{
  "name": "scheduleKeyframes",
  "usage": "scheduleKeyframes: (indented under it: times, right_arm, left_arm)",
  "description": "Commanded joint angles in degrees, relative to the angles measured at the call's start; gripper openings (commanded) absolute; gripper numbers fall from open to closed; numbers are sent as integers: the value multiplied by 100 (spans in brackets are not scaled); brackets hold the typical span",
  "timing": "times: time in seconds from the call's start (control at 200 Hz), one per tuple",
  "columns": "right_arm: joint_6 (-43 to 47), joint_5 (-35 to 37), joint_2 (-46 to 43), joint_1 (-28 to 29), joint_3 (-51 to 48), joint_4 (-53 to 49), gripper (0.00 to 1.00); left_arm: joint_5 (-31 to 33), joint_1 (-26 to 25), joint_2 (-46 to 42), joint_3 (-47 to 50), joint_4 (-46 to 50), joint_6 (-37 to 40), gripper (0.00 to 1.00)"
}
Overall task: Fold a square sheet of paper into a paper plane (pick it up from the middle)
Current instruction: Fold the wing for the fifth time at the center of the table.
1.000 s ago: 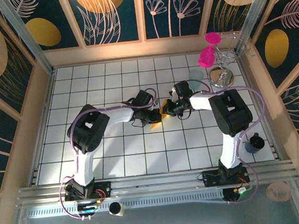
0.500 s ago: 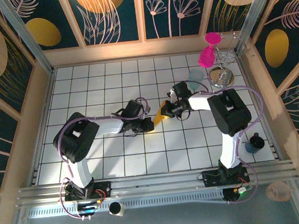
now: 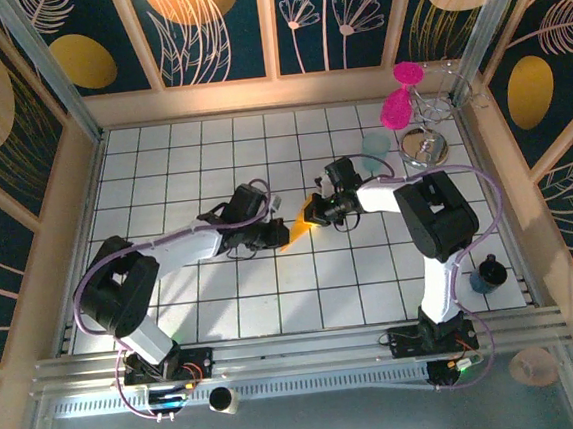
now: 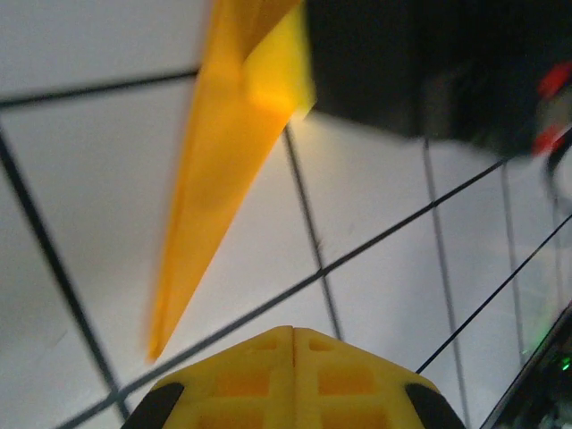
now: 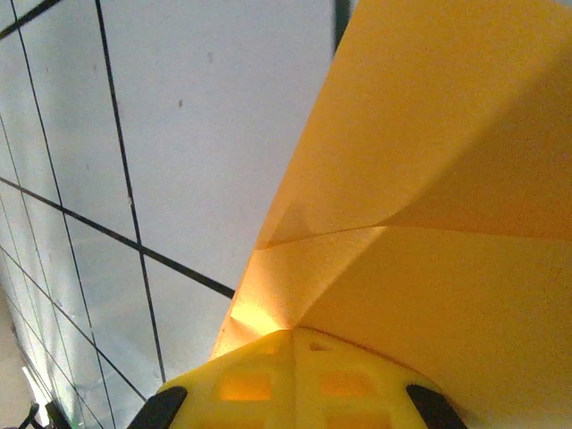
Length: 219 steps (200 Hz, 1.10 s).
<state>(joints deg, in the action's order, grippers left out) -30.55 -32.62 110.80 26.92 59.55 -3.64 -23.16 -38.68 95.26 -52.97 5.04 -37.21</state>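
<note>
With right gripper [image 3: 318,212] clamped on the narrow orange-yellow paper plane [image 3: 299,227], hold steady; lift closed, empty left gripper [image 3: 275,238], just beside its tip, clear of the paper.

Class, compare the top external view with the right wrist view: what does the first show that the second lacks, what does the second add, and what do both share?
Top external shows the whole tiled table, the shut left claw near the tip of the paper plane, and a teal cup behind. Right wrist shows the plane's creases up close, running into the shut right claw. Both share the orange plane and white tiles.
</note>
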Motion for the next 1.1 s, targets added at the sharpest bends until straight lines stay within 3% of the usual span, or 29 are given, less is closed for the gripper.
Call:
scheduleKeyframes:
  times: [0.0, 0.19, 0.44, 1.091]
  right_arm:
    - [-39, 83, 174, 180, -25, -197, 4]
    - [4, 31, 172, 149, 45, -198, 4]
    - [140, 99, 68, 64, 94, -138, 4]
    - [338, 898, 75, -977, -150, 621, 3]
  left_arm:
    - [98, -2, 609, -243, -122, -294, 0]
    - [-22, -1, 1122, -437, -187, -510, 0]
    - [301, 6, 1383, -447, 278, -562, 0]
    - [35, 8, 1371, 544, -135, -902, 0]
